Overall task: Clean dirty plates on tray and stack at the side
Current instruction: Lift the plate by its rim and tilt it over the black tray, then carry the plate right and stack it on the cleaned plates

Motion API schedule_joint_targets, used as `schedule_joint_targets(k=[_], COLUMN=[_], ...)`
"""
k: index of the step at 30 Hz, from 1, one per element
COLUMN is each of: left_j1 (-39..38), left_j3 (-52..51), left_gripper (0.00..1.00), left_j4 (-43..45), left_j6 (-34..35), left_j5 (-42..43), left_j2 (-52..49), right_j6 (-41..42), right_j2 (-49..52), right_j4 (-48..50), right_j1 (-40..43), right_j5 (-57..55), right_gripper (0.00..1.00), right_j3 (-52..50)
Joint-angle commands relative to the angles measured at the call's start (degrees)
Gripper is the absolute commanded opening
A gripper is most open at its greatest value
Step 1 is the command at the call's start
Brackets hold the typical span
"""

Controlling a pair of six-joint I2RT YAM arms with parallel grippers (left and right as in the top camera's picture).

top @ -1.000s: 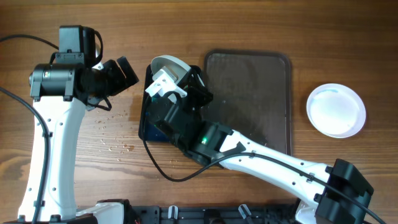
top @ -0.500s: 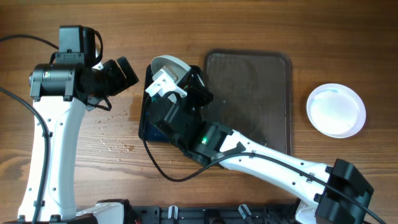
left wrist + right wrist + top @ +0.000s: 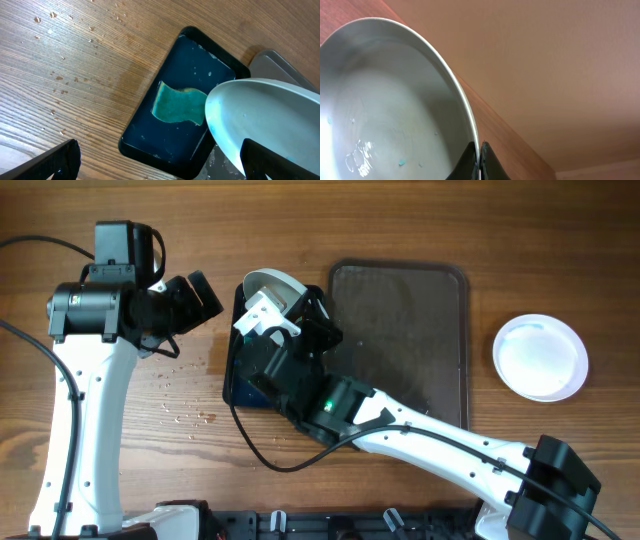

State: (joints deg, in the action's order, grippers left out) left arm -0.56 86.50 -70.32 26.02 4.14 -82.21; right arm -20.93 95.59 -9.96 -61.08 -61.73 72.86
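Stretched left, the right gripper (image 3: 479, 156) clamps the rim of a tilted plate (image 3: 270, 282) over the basin (image 3: 182, 65). The left gripper (image 3: 197, 297) — jaws wide apart — faces it.

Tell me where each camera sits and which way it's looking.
Overhead: above the table, facing straight down on tray, basin and side plate; both arms show, left gripper open.
Left wrist: left of the basin, looking down at its sponge; own fingers at the bottom corners.
Right wrist: beside the held plate, looking across its wet inside; right gripper shut on its rim.
Shared: all three show the held plate.
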Motion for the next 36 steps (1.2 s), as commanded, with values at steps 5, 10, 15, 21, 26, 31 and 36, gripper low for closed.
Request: schedule_joint_targets(k=[5,10,15,21,26,31,36], left_j1=[0.46,0.46,0.46,0.46,0.46,0.46,0.46], left_j3=[0.11,0.11,0.11,0.11,0.11,0.11,0.11], left_gripper=[1.00,1.00,1.00,1.00,1.00,1.00,1.00], left_j4=[0.20,0.20,0.20,0.20,0.20,0.20,0.20], left_j6=[-0.28,-0.28,-0.28,-0.28,-0.28,-0.28,-0.28], left_j5=[-0.81,-0.81,-0.81,-0.81,-0.81,-0.81,-0.81], left_j2=[0.28,0.28,0.28,0.28,0.28,0.28,0.28], right_j6=[-0.07,-0.07,-0.07,6.64,31.63,47.12,46.51], right_j2=[-0.33,-0.33,-0.33,-0.33,-0.33,-2.05,-7.34], right_j4=[0.52,0.52,0.52,-0.24,-11.58,-22.51,-28.83], right_j1=[-0.09,-0.09,-0.09,0.94,10.19,26.18,46.38], right_j5=[-1.05,-1.05,-1.05,3.48,26.40,50.47,65.46], right_gripper=[0.04,0.04,0.04,0.04,0.04,0.04,0.04], right_j3=[0.74,0.74,0.74,0.74,0.74,0.74,0.74])
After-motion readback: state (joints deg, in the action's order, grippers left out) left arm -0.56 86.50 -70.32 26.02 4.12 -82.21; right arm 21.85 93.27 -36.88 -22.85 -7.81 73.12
